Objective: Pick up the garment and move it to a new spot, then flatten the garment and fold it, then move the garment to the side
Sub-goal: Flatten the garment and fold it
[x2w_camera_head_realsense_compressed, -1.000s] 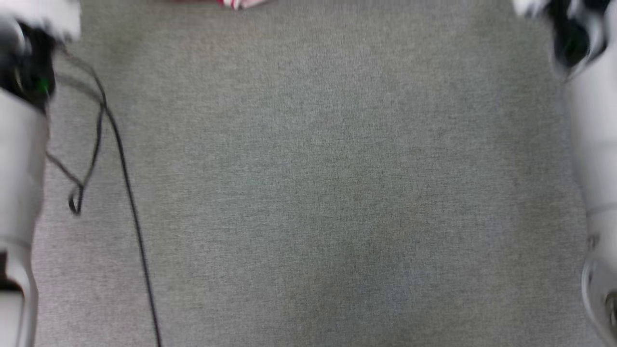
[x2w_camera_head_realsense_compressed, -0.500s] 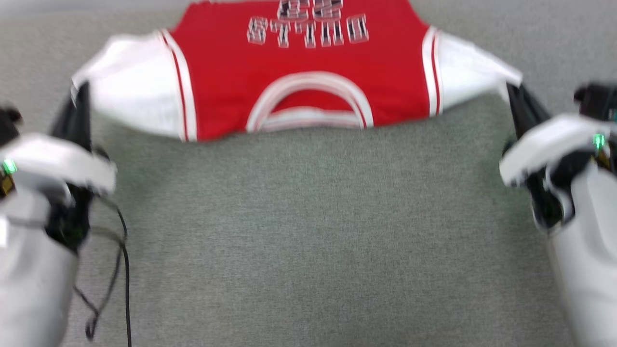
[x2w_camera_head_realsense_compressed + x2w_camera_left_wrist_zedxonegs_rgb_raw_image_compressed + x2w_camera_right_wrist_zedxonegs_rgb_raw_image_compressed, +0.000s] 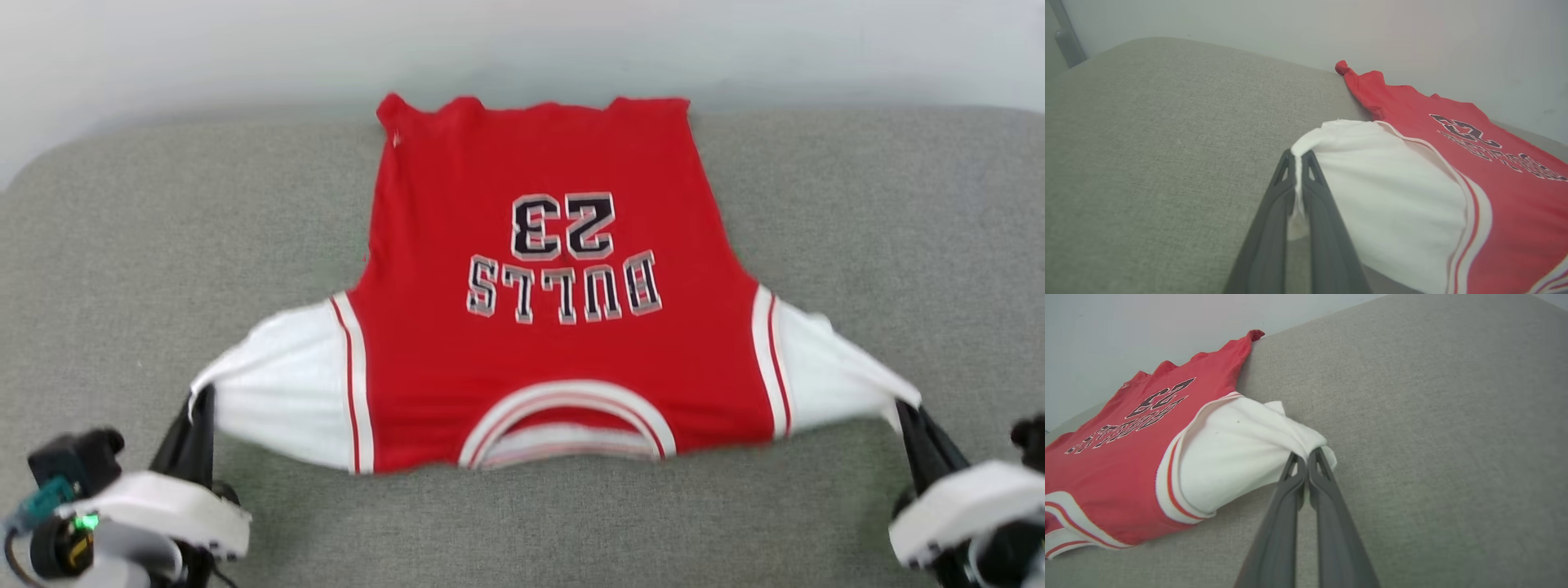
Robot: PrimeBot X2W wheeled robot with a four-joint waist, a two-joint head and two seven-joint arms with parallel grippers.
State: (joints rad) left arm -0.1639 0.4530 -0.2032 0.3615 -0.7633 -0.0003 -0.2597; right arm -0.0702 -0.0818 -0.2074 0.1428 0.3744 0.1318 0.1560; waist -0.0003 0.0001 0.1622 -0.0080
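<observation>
Garment (image 3: pixel 539 343), lettering up, mid-frame; clamped by its sleeves in left gripper (image 3: pixel 200 398) lower left, right gripper (image 3: pixel 906 411) lower right.

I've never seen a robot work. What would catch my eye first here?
The red jersey grabs you first: spread across the middle of a grey cushioned surface, its BULLS 23 lettering face up and upside down in the head view. Then the left pincer and right pincer, each shut on the tip of a white sleeve, stretching the sleeves outward.
</observation>
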